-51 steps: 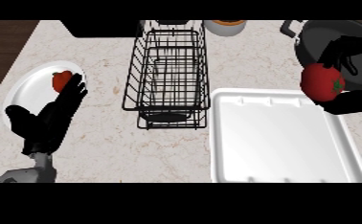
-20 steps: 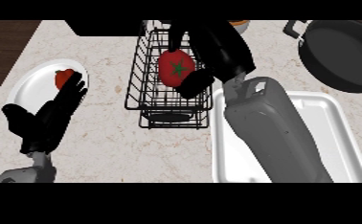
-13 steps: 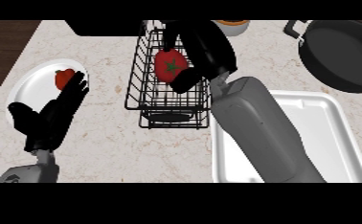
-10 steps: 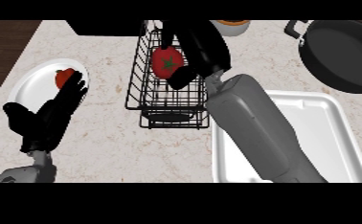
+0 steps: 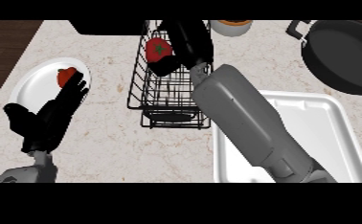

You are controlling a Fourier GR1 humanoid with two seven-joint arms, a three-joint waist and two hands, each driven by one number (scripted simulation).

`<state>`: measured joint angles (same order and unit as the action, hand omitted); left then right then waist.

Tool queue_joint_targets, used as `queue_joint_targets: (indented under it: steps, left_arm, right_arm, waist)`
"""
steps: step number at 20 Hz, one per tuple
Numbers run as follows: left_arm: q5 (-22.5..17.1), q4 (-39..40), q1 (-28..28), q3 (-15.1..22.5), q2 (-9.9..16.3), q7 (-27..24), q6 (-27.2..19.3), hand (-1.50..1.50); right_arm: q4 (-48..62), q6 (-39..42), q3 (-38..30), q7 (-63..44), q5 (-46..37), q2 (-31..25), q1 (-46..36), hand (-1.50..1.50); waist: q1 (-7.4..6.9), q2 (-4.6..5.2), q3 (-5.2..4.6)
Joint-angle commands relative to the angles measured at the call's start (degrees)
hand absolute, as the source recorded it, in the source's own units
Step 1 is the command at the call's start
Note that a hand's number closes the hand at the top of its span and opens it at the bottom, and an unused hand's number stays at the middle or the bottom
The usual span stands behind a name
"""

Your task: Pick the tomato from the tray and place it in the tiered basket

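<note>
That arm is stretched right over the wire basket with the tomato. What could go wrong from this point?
The right hand is curled round the tomato at the far end of the tiered basket. Let go from there, the tomato might roll on the wire.

Drawing back, the hand or forearm could catch the basket's wires and shift it.

The grey forearm hides part of the basket and of the white tray, so contact there would be hard to see.

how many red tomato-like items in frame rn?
2. One tomato is over the far end of the tiered basket, at the right hand. A second red item sits on the white plate, partly behind the left hand.
</note>
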<state>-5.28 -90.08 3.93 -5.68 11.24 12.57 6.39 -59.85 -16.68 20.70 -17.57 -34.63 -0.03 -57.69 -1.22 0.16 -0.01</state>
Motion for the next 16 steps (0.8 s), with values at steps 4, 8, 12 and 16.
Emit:
queue_joint_targets:
  steps: [4,8,12,16]
  left_arm:
    - [0.88,-0.32,0.57,0.77,-1.71,0.50,-0.95,0.00]
    - [-0.10,2.17,-0.60,-1.11,-0.16,-2.54,1.04,0.00]
    - [0.63,1.01,2.34,-0.50,-0.43,0.71,-0.37,0.00]
    - [1.64,-0.02,2.86,0.60,-1.99,1.95,-2.17,0.00]
  right_arm:
    - [1.25,-6.60,3.50,2.17,7.36,0.03,0.36,-1.50]
    - [1.44,-8.00,-1.88,2.84,15.55,0.03,-1.68,-1.50]
    - [-3.28,-9.94,-4.13,2.36,21.74,0.03,0.56,-1.50]
    - [-2.87,-10.82,-11.99,5.70,27.58,0.03,0.28,-1.50]
  waist:
    - [0.34,-0.06,0.01]
    - [0.01,0.04,0.00]
    - [0.62,-0.14,0.04]
    - [0.73,0.00,0.06]
